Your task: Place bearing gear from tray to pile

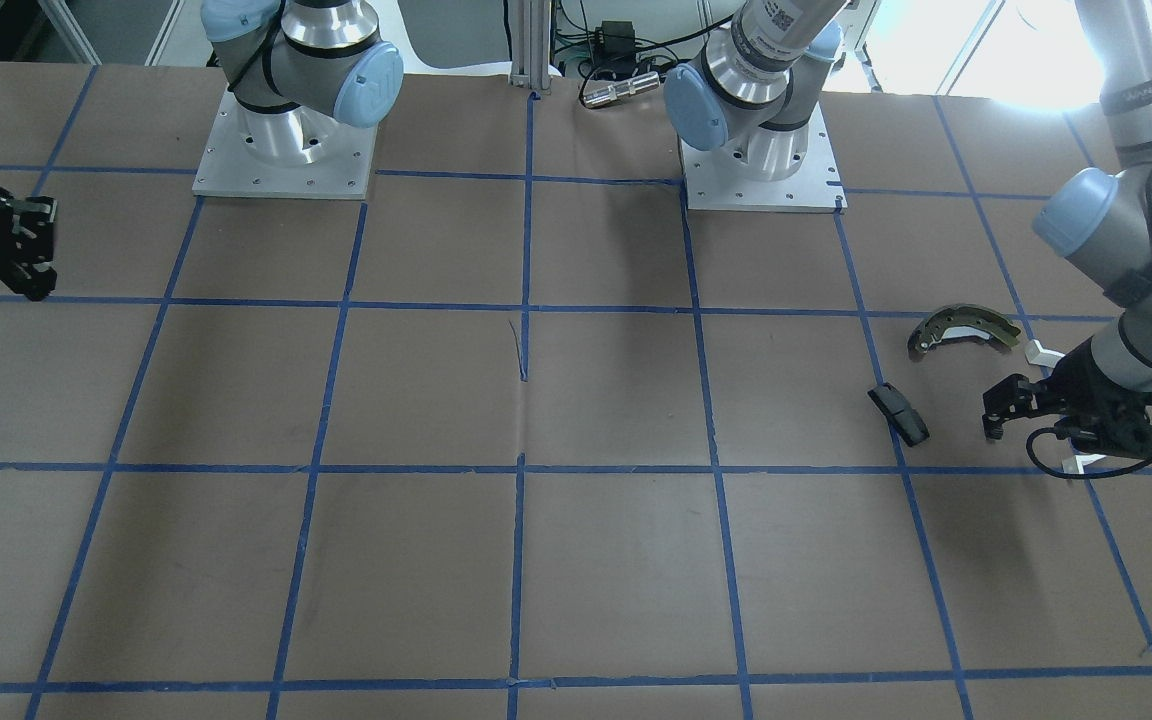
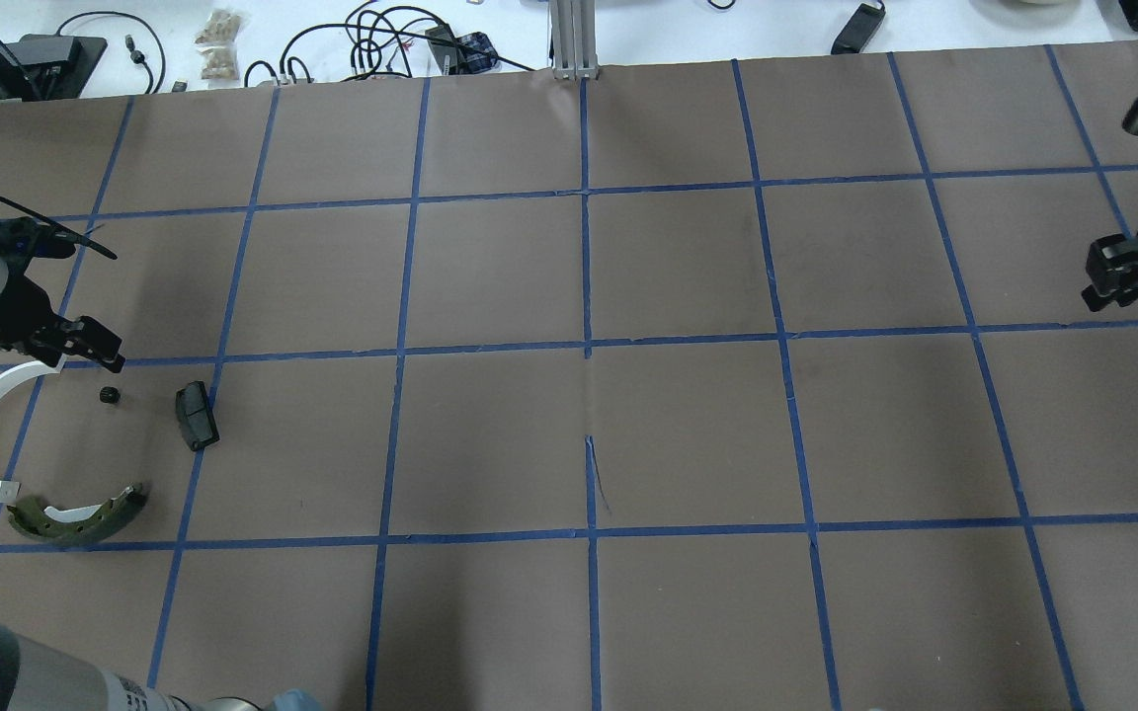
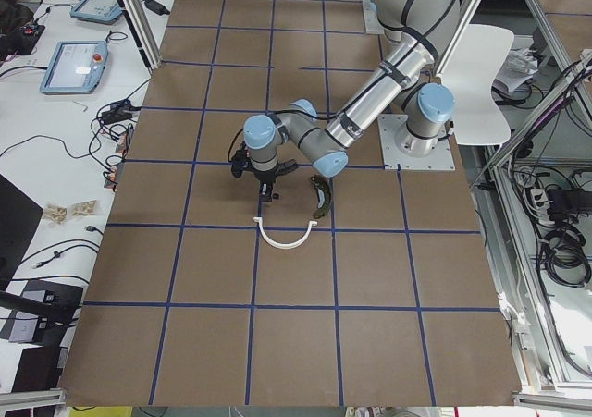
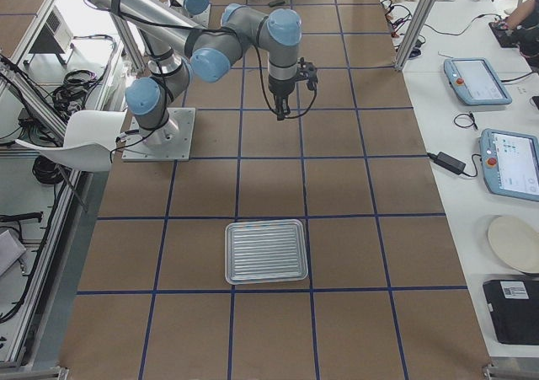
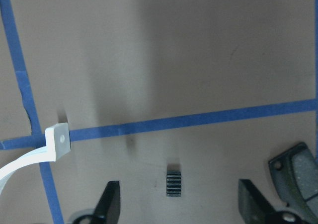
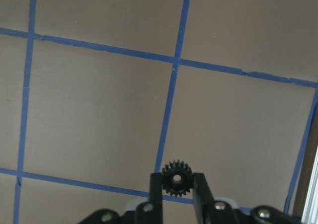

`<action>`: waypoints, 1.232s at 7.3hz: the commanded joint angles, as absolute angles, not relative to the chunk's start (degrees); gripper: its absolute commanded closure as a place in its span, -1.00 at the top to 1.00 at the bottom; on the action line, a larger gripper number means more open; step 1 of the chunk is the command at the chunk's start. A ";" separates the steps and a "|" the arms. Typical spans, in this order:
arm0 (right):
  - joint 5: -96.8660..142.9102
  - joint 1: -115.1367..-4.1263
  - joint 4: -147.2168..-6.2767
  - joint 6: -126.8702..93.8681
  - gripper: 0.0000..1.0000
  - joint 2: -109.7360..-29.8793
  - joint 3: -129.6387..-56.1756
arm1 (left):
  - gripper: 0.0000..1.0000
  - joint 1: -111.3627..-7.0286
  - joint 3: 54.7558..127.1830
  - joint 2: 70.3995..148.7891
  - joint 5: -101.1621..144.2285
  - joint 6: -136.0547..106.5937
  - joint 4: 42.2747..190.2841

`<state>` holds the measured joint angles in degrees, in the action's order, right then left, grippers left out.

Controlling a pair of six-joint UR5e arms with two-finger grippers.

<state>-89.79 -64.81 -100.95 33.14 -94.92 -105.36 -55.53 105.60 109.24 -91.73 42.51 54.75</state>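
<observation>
Teeth ring the black gear (image 6: 174,178) pinched by right fingers (image 6: 155,190); left fingers (image 5: 110,202) gape near a second gear (image 5: 173,184).

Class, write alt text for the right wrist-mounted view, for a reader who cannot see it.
The right tool grips a small black gear between its two fingers. Below lies a brown table crossed by blue tape lines.

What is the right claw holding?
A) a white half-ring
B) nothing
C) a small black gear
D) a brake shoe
C: the right wrist view shows a small black gear pinched between the two fingers of the right claw.
</observation>
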 commanded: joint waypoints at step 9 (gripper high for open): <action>-85.27 -110.82 -136.20 -23.55 -0.76 -66.13 -104.77 | 1.00 -75.76 99.58 100.80 -91.67 17.67 71.81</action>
<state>-86.78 -108.80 -130.96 -22.03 -70.79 -104.79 -75.36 99.79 100.12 -91.69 18.23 71.61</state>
